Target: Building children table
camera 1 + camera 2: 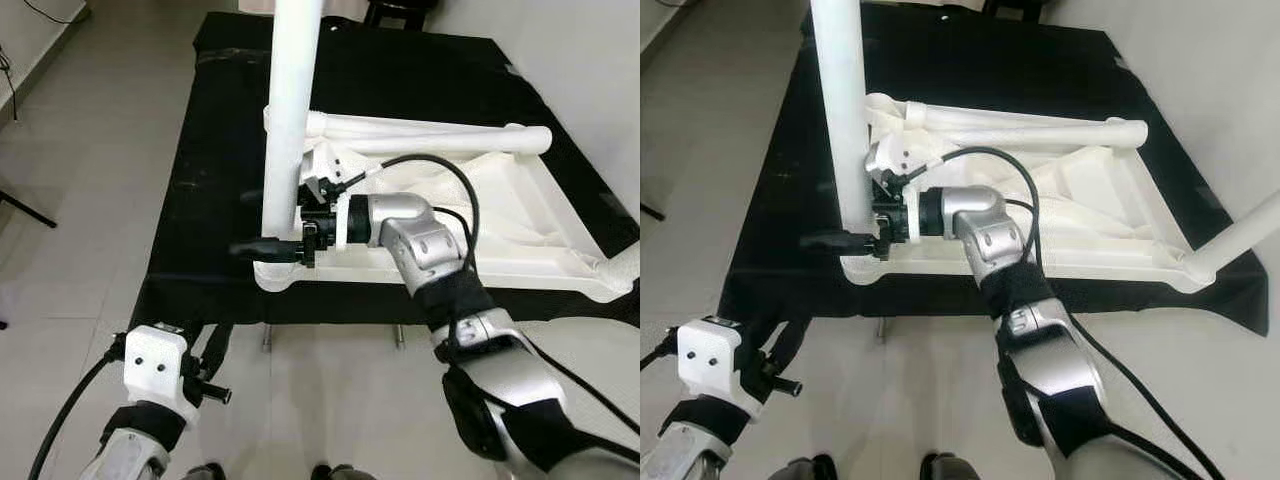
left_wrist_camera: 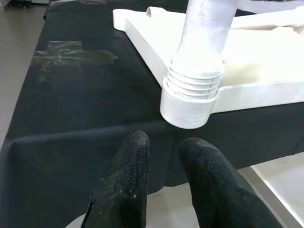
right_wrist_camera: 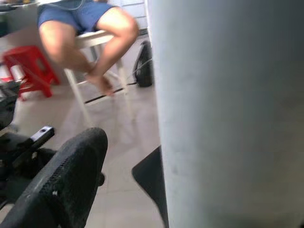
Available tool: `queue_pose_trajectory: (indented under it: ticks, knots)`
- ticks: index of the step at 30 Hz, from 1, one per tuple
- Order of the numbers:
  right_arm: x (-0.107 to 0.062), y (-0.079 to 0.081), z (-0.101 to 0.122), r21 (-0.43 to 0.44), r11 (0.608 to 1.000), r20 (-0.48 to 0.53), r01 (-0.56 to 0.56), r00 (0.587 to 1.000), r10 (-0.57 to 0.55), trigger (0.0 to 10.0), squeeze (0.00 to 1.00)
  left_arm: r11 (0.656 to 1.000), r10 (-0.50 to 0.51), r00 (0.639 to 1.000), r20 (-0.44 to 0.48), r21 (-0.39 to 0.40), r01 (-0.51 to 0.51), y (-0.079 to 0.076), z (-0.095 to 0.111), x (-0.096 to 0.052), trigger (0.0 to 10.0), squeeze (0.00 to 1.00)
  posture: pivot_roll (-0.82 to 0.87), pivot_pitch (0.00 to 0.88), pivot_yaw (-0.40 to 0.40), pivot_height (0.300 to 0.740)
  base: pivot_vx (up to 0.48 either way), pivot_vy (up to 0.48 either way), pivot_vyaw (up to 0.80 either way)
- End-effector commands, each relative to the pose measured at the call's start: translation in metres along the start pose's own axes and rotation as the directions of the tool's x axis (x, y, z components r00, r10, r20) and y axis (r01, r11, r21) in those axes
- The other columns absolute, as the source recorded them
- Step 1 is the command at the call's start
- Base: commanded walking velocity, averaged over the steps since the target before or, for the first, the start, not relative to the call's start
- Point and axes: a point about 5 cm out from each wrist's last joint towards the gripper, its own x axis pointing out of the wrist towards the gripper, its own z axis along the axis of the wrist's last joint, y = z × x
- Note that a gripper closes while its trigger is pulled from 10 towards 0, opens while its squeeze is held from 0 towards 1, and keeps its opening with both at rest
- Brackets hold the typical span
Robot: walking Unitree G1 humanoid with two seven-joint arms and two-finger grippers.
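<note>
Pale tile floor (image 1: 90, 200), red stool (image 3: 28, 69)
</note>
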Motion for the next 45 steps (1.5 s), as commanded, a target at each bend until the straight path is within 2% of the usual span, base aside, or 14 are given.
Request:
queue_pose_trajectory:
  ticks: [1,11,12,14,23,24,25,27,33,38,39,41,42,45]
  knots:
    - [0.006,0.004,0.000,-0.015,0.995,-0.008,-0.094,0.996,0.094,0.0,0.00,1.000,-0.004,1.000,-0.011,-0.001,0.004,-0.003,0.000,-0.002,10.0,0.00,-0.06,0.225,-0.134,0.740,0.000,0.000,0.00]
    - [-0.004,0.005,-0.013,0.006,0.994,0.007,-0.106,0.994,0.106,0.0,0.00,1.000,-0.007,1.000,-0.015,0.000,0.007,-0.002,-0.001,-0.001,10.0,0.00,-0.06,0.211,-0.125,0.740,0.000,0.000,0.00]
    - [-0.007,0.004,-0.017,0.009,0.997,0.011,-0.083,0.997,0.083,0.0,0.00,1.000,-0.007,1.000,-0.015,-0.001,0.007,-0.002,-0.002,-0.001,3.0,0.00,-0.07,0.206,-0.121,0.740,0.000,0.000,0.00]
    - [-0.013,0.003,-0.024,0.005,1.000,0.016,-0.008,1.000,0.008,0.0,0.00,1.000,-0.010,1.000,-0.016,-0.002,0.010,-0.001,-0.002,-0.001,0.0,0.00,-0.08,0.202,-0.116,0.740,0.000,0.000,0.00]
    - [-0.029,0.005,-0.047,0.082,0.914,0.016,0.398,0.916,-0.400,0.0,0.00,1.000,-0.015,1.000,-0.018,0.005,0.015,0.001,-0.005,0.000,0.0,0.00,-0.09,0.178,-0.119,0.740,0.000,0.000,0.00]
    - [-0.022,0.011,-0.067,0.068,0.746,-0.101,0.662,0.749,-0.655,0.0,0.00,1.000,-0.013,1.000,-0.020,0.008,0.013,0.003,-0.005,0.001,10.0,0.00,-0.10,0.168,-0.116,0.740,0.000,0.000,0.00]
    - [-0.031,0.034,-0.091,0.080,0.342,-0.269,0.936,0.350,-0.897,0.0,0.00,1.000,-0.011,1.000,-0.023,0.011,0.011,0.005,-0.007,0.002,10.0,0.00,-0.10,0.168,-0.116,0.740,0.000,0.000,0.00]
    - [-0.028,0.046,-0.097,0.095,0.303,-0.294,0.948,0.318,-0.901,0.0,0.00,1.000,-0.010,1.000,-0.023,0.011,0.010,0.006,-0.007,0.003,10.0,0.00,-0.10,0.161,-0.109,0.740,0.000,0.000,0.00]
    - [0.026,0.056,-0.088,0.174,0.479,-0.192,0.860,0.507,-0.840,0.0,0.00,1.000,-0.010,1.000,-0.024,0.018,0.010,0.008,-0.010,0.008,10.0,0.00,-0.10,0.132,-0.097,0.740,0.000,0.000,0.00]
    - [0.043,0.052,-0.088,0.190,0.516,-0.198,0.835,0.547,-0.813,1.0,0.00,1.000,-0.004,1.000,-0.019,0.023,0.004,0.009,-0.011,0.009,10.0,0.00,-0.10,0.127,-0.103,0.740,0.000,0.000,0.00]
    - [0.043,0.052,-0.088,0.191,0.515,-0.204,0.835,0.547,-0.812,10.0,0.00,1.000,-0.002,1.000,-0.018,0.023,0.002,0.009,-0.011,0.009,10.0,0.00,-0.10,0.126,-0.104,0.740,0.000,0.000,0.00]
    - [0.045,0.052,-0.088,0.207,0.530,-0.208,0.822,0.566,-0.797,10.0,0.00,1.000,0.000,1.000,-0.017,0.024,0.000,0.009,-0.011,0.009,10.0,0.00,-0.10,0.126,-0.105,0.740,0.000,0.000,0.00]
    - [0.047,0.051,-0.086,0.230,0.567,-0.184,0.791,0.608,-0.772,10.0,0.70,1.000,0.002,1.000,-0.016,0.024,-0.002,0.009,-0.010,0.010,10.0,0.00,-0.10,0.127,-0.108,0.740,0.000,0.000,0.00]
    - [0.049,0.050,-0.082,0.265,0.603,-0.155,0.752,0.651,-0.744,10.0,1.00,1.000,0.003,1.000,-0.014,0.023,-0.003,0.009,-0.010,0.010,10.0,0.00,-0.10,0.127,-0.109,0.740,0.000,0.000,0.00]
